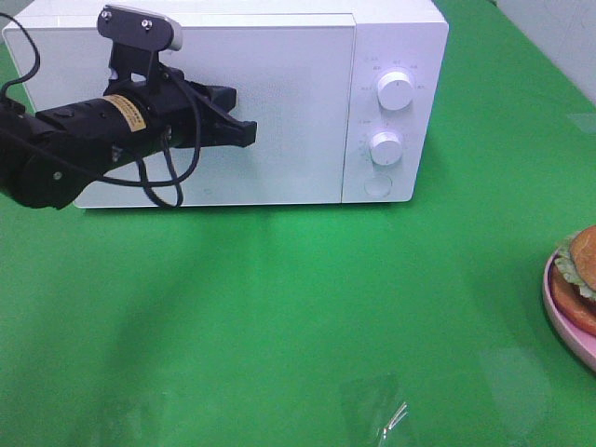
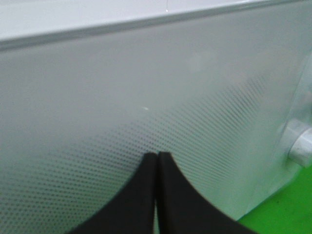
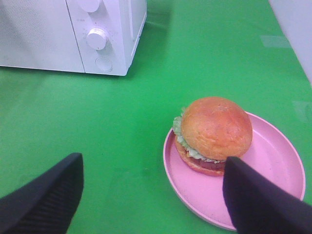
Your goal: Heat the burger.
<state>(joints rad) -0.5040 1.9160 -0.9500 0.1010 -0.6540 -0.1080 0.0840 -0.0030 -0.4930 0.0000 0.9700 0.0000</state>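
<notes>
The burger with its golden-brown bun and green lettuce rests on a pink plate; in the exterior view only a slice of the burger shows at the right edge. My right gripper hovers above and short of the plate, open, its black fingertips far apart with nothing between them. My left gripper is shut and empty, its tips pressed together right in front of the closed door of the white microwave.
The microwave has two white knobs and a round button on its right panel. A green cloth covers the table. A small clear wrapper scrap lies near the front edge.
</notes>
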